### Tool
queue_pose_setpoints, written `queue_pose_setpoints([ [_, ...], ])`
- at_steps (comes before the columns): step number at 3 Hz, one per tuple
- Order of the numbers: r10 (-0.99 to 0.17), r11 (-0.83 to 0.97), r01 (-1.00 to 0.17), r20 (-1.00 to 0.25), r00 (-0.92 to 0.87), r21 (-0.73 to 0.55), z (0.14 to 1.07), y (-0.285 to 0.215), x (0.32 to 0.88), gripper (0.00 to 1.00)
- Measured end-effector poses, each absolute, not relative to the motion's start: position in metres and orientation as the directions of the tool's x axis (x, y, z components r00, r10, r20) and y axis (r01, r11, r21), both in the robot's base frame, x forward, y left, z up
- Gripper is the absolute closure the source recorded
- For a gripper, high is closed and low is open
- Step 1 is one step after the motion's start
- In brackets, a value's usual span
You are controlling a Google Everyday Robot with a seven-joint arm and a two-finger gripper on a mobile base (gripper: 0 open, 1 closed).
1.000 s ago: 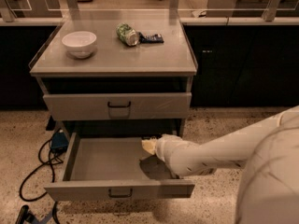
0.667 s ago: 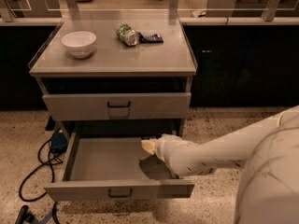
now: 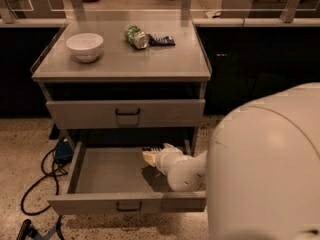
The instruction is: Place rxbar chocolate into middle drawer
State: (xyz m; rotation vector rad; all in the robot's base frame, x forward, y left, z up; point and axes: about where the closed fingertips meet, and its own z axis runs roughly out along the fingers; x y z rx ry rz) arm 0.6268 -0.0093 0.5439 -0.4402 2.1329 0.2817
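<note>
Looking first at the biggest thing, we saw the cabinet (image 3: 130,64), and under its top the middle drawer (image 3: 107,173) standing open. The gripper (image 3: 151,157) was inside this drawer, in the back right part.

Just at its tip was a thin dark strip, which we took for the rxbar chocolate (image 3: 152,147). It was inside the drawer, near the back wall. We could not tell whether the gripper was grasping it or had released it.

We judged the bar to be light, flat and a little bendable. Its smooth wrapper could slip, so a hold across the short width, near the middle, seemed best to us.

We counted one cabinet and two drawers, the open one and the upper drawer (image 3: 165,113), which was closed. On top we counted one white bowl (image 3: 85,46) and one green can (image 3: 136,36). Bars were two: this one and the dark blue bar (image 3: 161,40) on top.
</note>
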Motion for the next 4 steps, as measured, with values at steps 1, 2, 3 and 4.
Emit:
queue_pose_setpoints([
  [1, -0.232, 0.898, -0.44, -0.843, -0.485, 0.006, 0.51, 0.046, 0.629, 1.0],
  [2, -0.222, 0.902, -0.431, -0.848, -0.481, 0.009, 0.511, 0.044, 0.632, 1.0],
  [3, -0.206, 0.889, -0.455, -0.846, -0.491, 0.048, 0.495, 0.055, 0.641, 1.0],
  [4, -0.206, 0.889, -0.455, -0.846, -0.491, 0.048, 0.495, 0.055, 0.641, 1.0],
])
